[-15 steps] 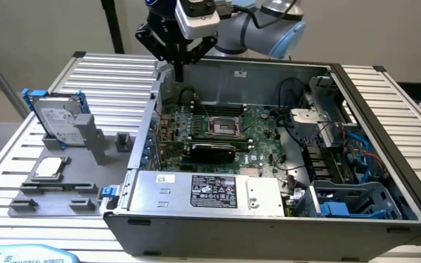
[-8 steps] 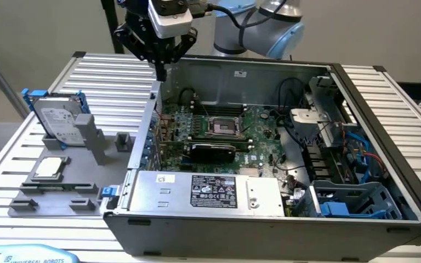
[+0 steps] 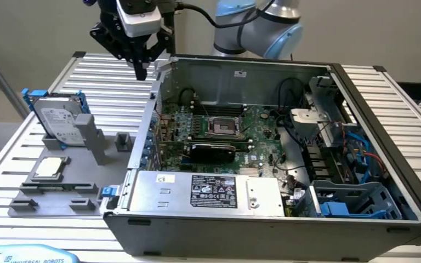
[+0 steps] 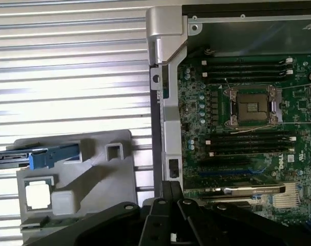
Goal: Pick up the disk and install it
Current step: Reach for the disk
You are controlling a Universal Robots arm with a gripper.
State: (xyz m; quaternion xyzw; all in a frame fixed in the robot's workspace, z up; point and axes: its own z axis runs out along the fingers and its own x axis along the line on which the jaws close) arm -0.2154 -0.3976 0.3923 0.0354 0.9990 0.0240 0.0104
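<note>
The disk (image 3: 58, 118), a silver-grey hard drive with a white label in a bright blue carrier, stands on edge in a grey fixture (image 3: 79, 159) at the exterior view's left. The wrist view catches it edge-on, as a blue carrier strip (image 4: 53, 156). My gripper (image 3: 142, 74) hangs high over the back corner of the open computer case (image 3: 159, 93), well apart from the disk. Its black fingers meet at a point with nothing between them. In the wrist view the gripper (image 4: 169, 190) hovers over the case wall beside the motherboard (image 4: 247, 133).
A small square processor chip (image 3: 50, 167) lies on the fixture in front of the disk. Inside the case are a grey power supply with a black label (image 3: 210, 192), cables, and a blue drive bay (image 3: 350, 203) at the exterior view's right. The table is of ribbed metal slats (image 3: 101, 71).
</note>
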